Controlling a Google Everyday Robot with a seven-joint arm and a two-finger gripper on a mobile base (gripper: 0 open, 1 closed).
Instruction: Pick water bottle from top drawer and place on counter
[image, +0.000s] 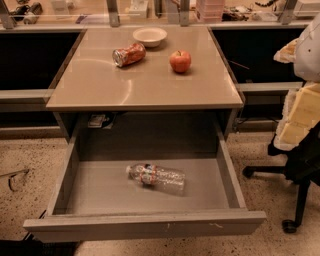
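The water bottle (156, 178) is found lying flat in the top drawer (145, 224), long axis left-right, cap (129, 171) leftward. The tool is partly seen at the right edge, and it is open.

The tan counter surface (100, 85) carries a white bowl (149, 36), a tipped soda can (129, 54), an apple (180, 61) — gripper partly in view at the right.

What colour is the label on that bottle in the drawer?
Red and blue, on the clear water bottle; camera view. The gripper is partly in view.

Water bottle (156, 177) lies in the top drawer (145, 225). On the counter (100, 85): can (129, 54) left of apple (180, 61), bowl (150, 36) behind. Gripper partly onscreen.
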